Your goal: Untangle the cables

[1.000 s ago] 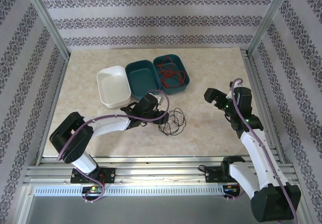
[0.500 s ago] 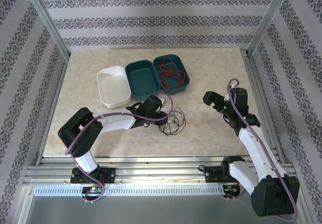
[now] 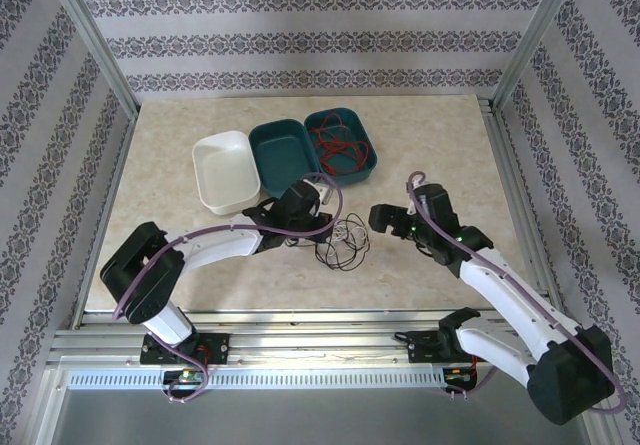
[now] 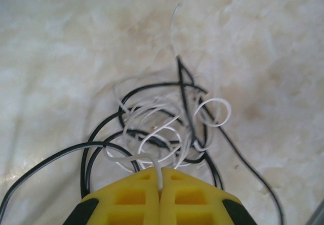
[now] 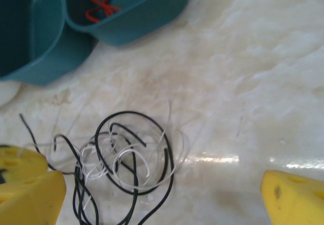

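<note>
Two shifts: left end effector (image 4: 160, 177) clamped on white cable (image 4: 157, 168); right end effector (image 3: 383, 218), apart, moved closer.

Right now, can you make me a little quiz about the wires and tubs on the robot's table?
1. True or false: the left jaws are shut on a white wire.
2. Where do the red wires lie? A) in a white tub B) in a teal tub C) loose on the bare table
3. Which two colours make up the tangle lying between the two arms?

Key: 1 true; 2 B; 3 black and white.
</note>
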Controlling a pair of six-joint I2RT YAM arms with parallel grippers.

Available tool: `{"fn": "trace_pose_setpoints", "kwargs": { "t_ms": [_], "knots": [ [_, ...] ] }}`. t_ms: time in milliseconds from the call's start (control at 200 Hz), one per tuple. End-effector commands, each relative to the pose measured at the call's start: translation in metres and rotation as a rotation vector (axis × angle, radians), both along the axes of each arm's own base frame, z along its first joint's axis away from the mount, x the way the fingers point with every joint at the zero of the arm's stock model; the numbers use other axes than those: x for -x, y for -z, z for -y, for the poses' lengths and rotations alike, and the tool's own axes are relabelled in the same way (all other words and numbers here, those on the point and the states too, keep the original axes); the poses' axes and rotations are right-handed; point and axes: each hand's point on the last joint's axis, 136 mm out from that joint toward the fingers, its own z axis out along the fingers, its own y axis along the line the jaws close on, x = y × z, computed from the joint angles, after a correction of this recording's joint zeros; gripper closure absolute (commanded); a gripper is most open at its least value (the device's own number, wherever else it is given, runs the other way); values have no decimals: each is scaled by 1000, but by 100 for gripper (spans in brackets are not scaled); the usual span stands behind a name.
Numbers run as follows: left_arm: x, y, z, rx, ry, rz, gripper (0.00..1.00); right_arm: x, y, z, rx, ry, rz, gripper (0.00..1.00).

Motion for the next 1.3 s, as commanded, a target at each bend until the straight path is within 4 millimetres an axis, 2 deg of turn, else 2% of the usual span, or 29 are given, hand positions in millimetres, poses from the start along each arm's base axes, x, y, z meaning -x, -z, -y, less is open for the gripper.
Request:
{"fn": "trace_pose_setpoints", "kwargs": {
  "t_ms": [0, 205, 570, 755, 989, 1154, 1294],
  "knots": [
    [0, -24, 8, 38, 11, 27, 100, 2, 13, -4, 62, 7, -15, 2],
    [2, -40, 11, 79, 17, 40, 100, -2, 32, -30, 92, -58, -72, 2],
    [2, -63, 10, 111, 21, 86, 100, -22, 48, -62, 41, -91, -91, 2],
    [2, -70, 9, 121, 23, 101, 100, -28, 66, -63, 65, -67, -131, 2],
    [1, -96, 8, 143, 33, 162, 100, -26, 92, -57, 130, -47, -211, 2],
    [-5, -120, 5, 135, 30, 230, 100, -25, 99, -50, 177, -34, -242, 2],
    [-7, -139, 0, 128, 25, 281, 100, -24, 96, -48, 175, -24, -234, 2]
  ]
}}
